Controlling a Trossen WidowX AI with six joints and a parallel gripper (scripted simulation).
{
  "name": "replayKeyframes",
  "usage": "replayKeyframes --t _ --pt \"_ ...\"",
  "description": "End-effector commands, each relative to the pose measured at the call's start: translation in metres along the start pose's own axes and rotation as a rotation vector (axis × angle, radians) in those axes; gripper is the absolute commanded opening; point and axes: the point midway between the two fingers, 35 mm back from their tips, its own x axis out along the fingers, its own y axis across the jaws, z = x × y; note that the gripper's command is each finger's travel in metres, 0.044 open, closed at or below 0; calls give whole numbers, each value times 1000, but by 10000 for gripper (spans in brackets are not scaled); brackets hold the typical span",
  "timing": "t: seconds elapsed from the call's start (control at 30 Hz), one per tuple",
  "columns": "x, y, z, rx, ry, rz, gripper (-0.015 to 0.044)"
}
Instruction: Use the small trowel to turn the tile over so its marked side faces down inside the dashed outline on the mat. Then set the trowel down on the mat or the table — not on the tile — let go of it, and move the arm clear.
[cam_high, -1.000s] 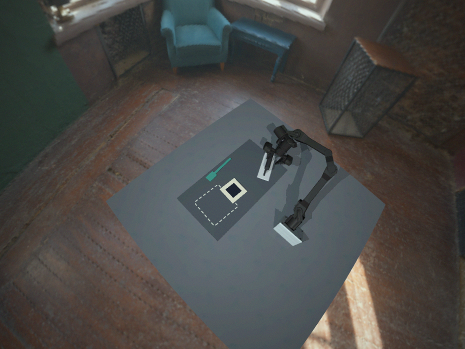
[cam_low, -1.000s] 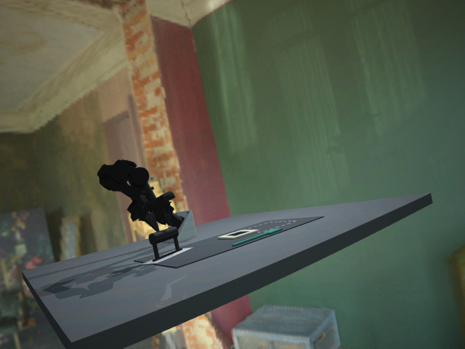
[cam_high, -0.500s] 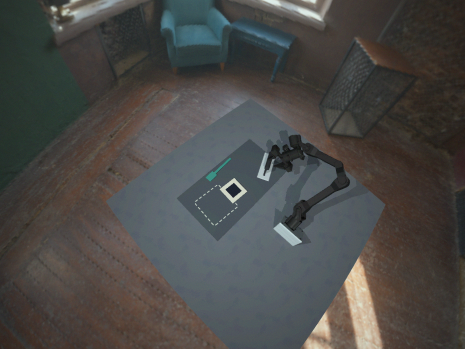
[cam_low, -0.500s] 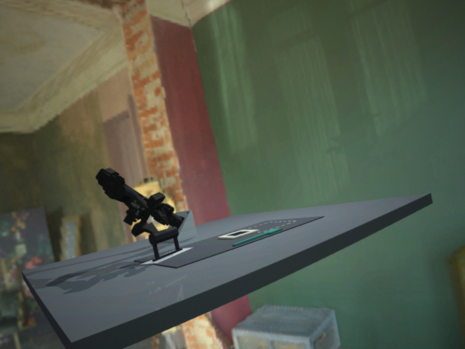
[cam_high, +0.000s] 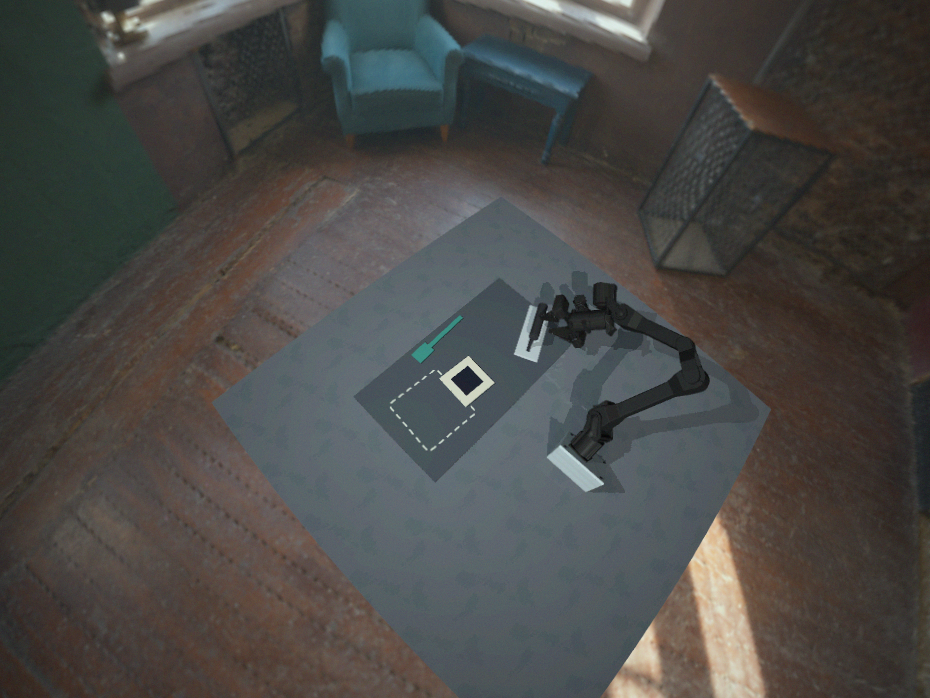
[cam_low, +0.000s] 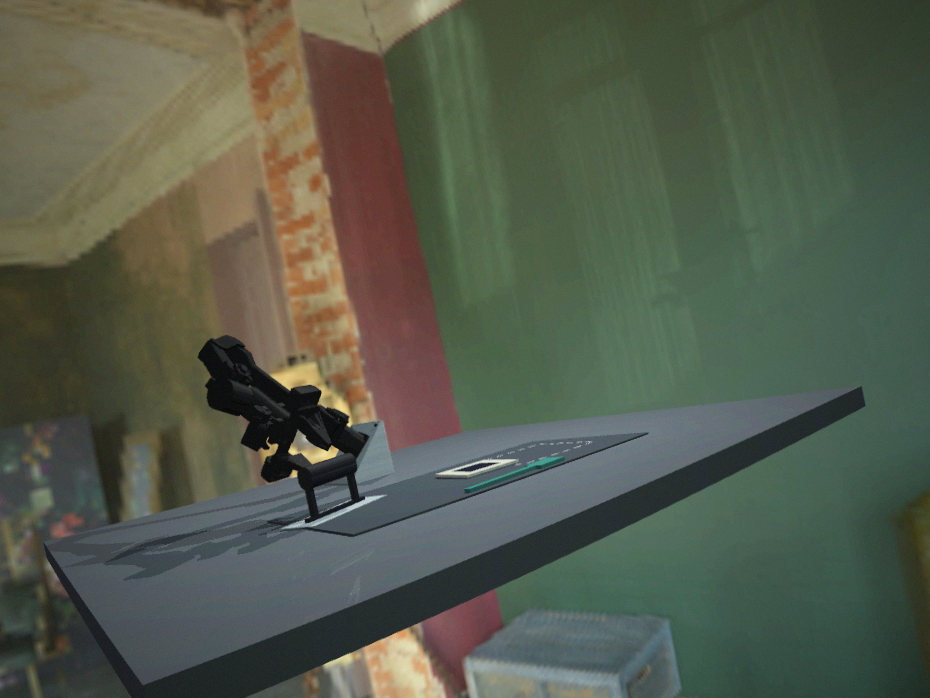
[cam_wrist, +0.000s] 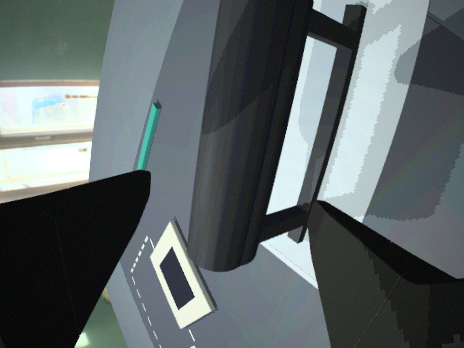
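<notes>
The trowel (cam_high: 536, 326) (cam_low: 326, 473) (cam_wrist: 245, 125) is a white plate with a thick dark handle on two posts, on the mat's (cam_high: 492, 304) (cam_low: 405, 495) right end. My gripper (cam_high: 550, 323) (cam_low: 319, 457) (cam_wrist: 231, 197) is open at the handle, tilted. The handle shows between its fingertips in the wrist view, not clasped; how deep it sits cannot be told. The cream tile (cam_high: 467, 380) (cam_low: 477, 468) (cam_wrist: 176, 277) lies flat, dark square up, over the near corner of the dashed outline (cam_high: 428, 450) (cam_wrist: 132, 271), mostly outside it.
A green flat-bladed tool (cam_high: 422, 352) (cam_low: 552, 462) (cam_wrist: 149, 137) with a long thin handle lies on the mat beside the tile, along the mat's edge. The arm's base has a white block (cam_high: 576, 469) (cam_low: 377, 450) on the table (cam_high: 495, 571) (cam_low: 465, 540).
</notes>
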Motion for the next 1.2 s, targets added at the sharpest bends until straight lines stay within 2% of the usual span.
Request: replayKeyframes --t 0.0,1.17 --pt "5 -1 -3 -7 3 5 300" --pt "60 -1 -4 -7 7 3 300"
